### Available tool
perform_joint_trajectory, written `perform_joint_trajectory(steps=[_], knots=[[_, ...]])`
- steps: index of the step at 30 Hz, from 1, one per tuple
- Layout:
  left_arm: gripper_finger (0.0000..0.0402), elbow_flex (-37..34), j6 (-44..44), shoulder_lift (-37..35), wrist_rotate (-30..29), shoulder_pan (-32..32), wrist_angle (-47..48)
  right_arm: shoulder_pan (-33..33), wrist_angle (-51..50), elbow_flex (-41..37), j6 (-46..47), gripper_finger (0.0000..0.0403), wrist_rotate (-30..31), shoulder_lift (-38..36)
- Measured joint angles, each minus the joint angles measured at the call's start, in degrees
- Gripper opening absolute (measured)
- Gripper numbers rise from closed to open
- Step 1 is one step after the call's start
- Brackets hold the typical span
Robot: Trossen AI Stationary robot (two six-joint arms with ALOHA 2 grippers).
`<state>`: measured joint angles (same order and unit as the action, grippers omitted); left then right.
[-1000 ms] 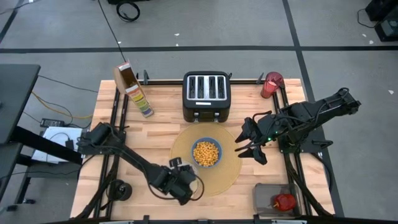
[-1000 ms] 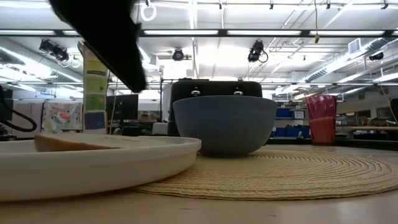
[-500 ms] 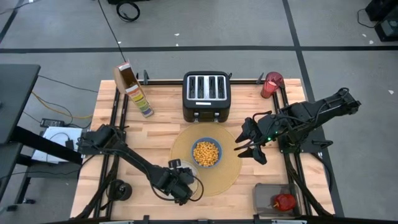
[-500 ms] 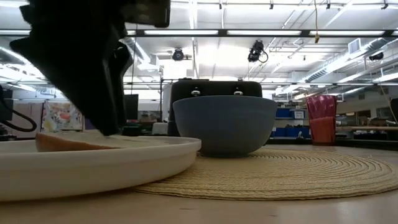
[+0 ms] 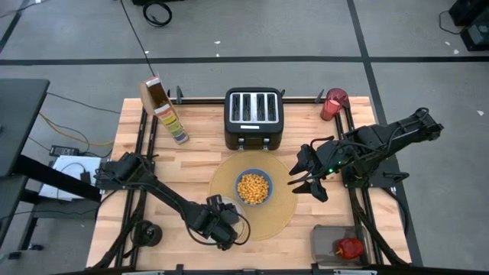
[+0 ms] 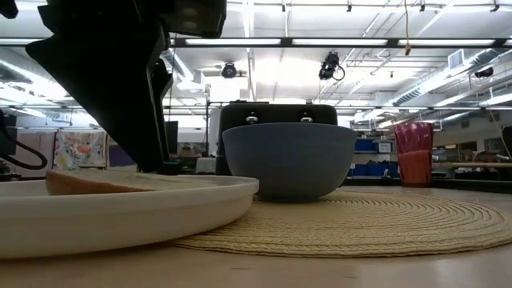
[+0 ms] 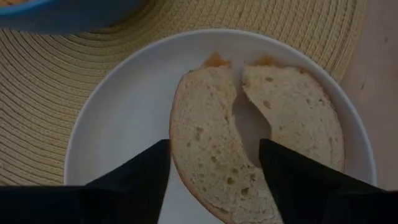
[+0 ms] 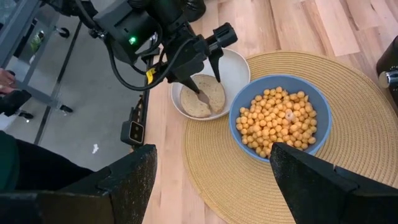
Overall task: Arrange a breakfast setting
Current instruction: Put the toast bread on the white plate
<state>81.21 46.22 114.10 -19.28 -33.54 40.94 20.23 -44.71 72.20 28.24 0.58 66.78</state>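
The left gripper [image 7: 214,165] hangs low over the small white plate [image 7: 124,118], its 2 fingers [image 7: 140,174] spread to either side of 1 side of the single ring-shaped slice of bread [image 7: 208,155] lying there, with nothing pinched between them. The plate sits at the front-left rim of the large round tan placemat [image 5: 284,210], overlapping it toward the table's front edge, and the small blue bowl [image 5: 254,187], filled with yellow cereal, stands at the mat's middle just beside the plate. The step in hand looks like reaching down to grasp the bread, so the sound move from here is a straight descent with the fingers kept apart before closing on it, so that neither tip drags the slice or tips the plate's rim. The right gripper [image 5: 308,173] waits with its jaws wide apart and empty above the mat's right edge. The translucent red cup [image 5: 333,104] stands at the table's back-right corner and the red apple [image 5: 350,247] sits in a grey tray [image 5: 321,238] at the front-right corner, both well apart from the mat, so they are probably the right arm's next errands. No spoon can be made out in any view.
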Motion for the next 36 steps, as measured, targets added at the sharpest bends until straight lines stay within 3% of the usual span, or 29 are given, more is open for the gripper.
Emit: perform_joint_trajectory(steps=[6,29,36], knots=[[0.0286,0.0,0.0,0.0,0.1,0.0,1.4,0.0,0.0,0.0,-0.3,0.0316,0.0,0.0],[0.0289,0.1,5.9,-2.1,1.7,1.6,8.9,0.0,0.0,0.0,-1.4,0.0316,0.0,0.0],[0.0289,0.1,6.5,-1.3,2.8,1.5,5.5,0.0,-0.1,0.0,-1.4,0.0316,0.0,0.0]])
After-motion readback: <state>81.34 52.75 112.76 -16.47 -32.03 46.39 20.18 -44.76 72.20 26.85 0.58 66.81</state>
